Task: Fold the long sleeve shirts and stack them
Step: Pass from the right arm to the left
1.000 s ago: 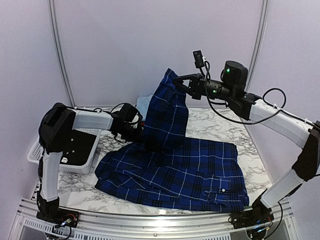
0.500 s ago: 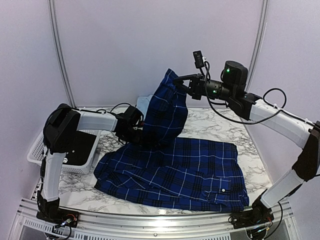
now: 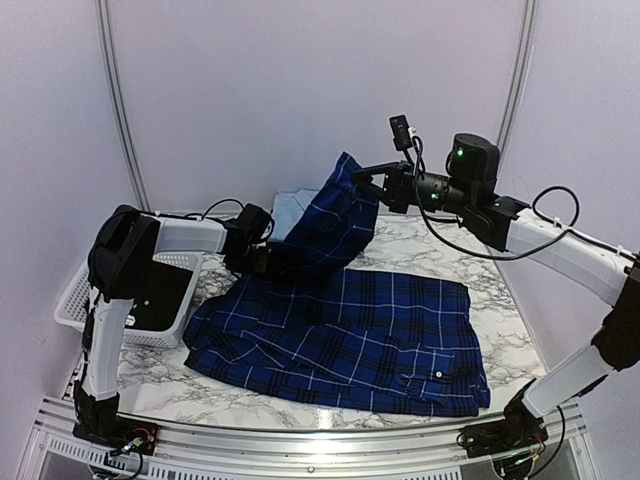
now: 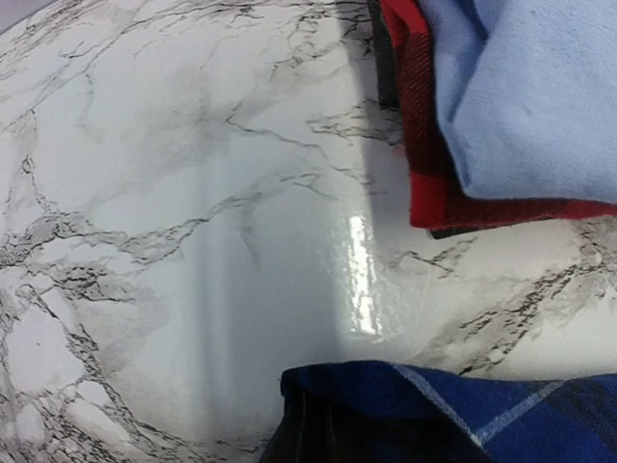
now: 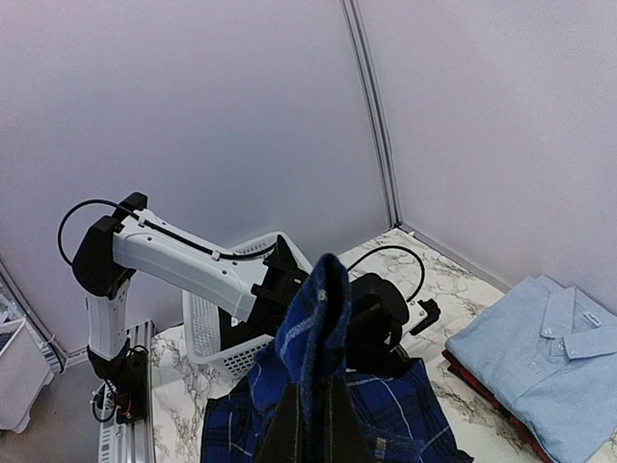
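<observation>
The right jaws pinch the navy plaid shirt (image 3: 340, 330) edge above the table (image 3: 435, 250).

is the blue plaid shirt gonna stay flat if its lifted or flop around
Probably floppy: the navy plaid shirt sags between the right gripper and left gripper. Likely light, since one pinched edge carries the raised part.

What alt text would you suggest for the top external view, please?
The right of two robot arms holds one side of a navy plaid shirt lifted above a marble table, the right gripper high and the left gripper low. A folded light blue shirt lies behind; a white basket sits left.
</observation>
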Robot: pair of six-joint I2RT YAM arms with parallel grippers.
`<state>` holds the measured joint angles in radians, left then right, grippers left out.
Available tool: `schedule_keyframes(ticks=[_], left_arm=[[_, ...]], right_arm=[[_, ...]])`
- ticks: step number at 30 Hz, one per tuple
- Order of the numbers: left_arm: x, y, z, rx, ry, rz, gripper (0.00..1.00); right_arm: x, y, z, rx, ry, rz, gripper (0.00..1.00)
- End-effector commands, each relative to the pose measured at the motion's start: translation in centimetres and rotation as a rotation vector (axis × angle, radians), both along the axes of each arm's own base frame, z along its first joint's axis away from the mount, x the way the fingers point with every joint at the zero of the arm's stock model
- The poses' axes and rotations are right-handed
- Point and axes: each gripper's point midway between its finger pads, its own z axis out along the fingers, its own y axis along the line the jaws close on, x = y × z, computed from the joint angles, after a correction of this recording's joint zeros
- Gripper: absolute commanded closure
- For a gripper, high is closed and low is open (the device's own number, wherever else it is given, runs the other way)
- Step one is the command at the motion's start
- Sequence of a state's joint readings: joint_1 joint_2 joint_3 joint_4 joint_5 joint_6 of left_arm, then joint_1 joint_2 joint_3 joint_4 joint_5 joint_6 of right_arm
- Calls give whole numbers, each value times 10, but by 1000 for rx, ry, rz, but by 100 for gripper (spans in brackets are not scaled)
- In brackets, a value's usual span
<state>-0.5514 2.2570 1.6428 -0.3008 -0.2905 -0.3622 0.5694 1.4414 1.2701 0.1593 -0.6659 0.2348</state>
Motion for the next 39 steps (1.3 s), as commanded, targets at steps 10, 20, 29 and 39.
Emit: schedule_keyframes(ticks=[10, 20, 29, 39], left_arm=[[-22, 3, 97, -87, -93, -87, 46], [-98, -61, 242, -519, -226, -559, 30], [-151, -106, 278, -772, -212, -869, 26], [-173, -125, 290, -898, -208, -991, 26]], right_arm=[[-1, 9, -38, -115, 25, -63, 100], [0, 42, -59, -218, -1, -58, 100], [-7, 61, -63, -245, -15, -22, 100], [-5, 65, -67, -264, -12, -16, 100]])
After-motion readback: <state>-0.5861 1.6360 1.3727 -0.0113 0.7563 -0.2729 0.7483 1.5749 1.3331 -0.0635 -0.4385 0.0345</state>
